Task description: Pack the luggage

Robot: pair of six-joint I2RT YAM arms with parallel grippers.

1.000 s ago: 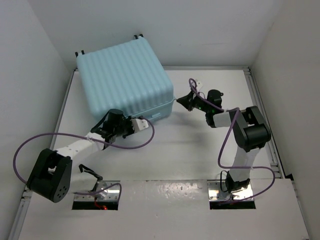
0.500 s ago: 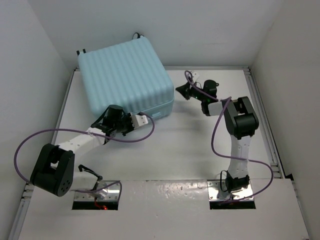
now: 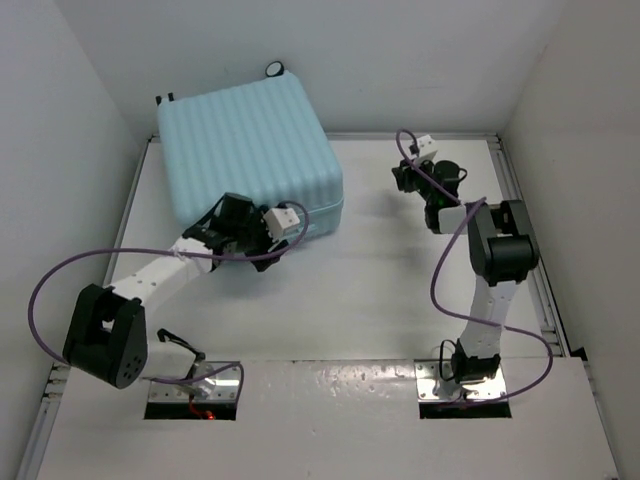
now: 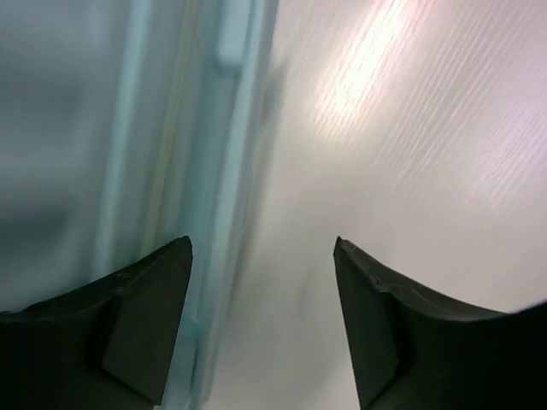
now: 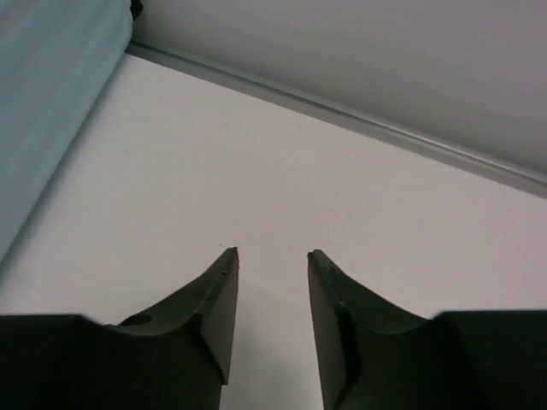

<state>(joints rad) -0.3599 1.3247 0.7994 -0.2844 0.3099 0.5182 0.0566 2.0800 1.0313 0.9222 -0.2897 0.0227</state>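
Luggage [image 3: 250, 155] lies shut on the table [image 3: 380, 290] — contents hidden.

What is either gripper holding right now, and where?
Nothing. Left gripper open beside the pale aqua ribbed hard-shell suitcase; right gripper open over the white table.

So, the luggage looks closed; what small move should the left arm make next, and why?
Probably ease the left gripper onto the near edge of the luggage and close there, to start opening the lid. The luggage lies shut, the left gripper stands open and empty right beside its side wall, and the right gripper, also empty, is farther off over the table.
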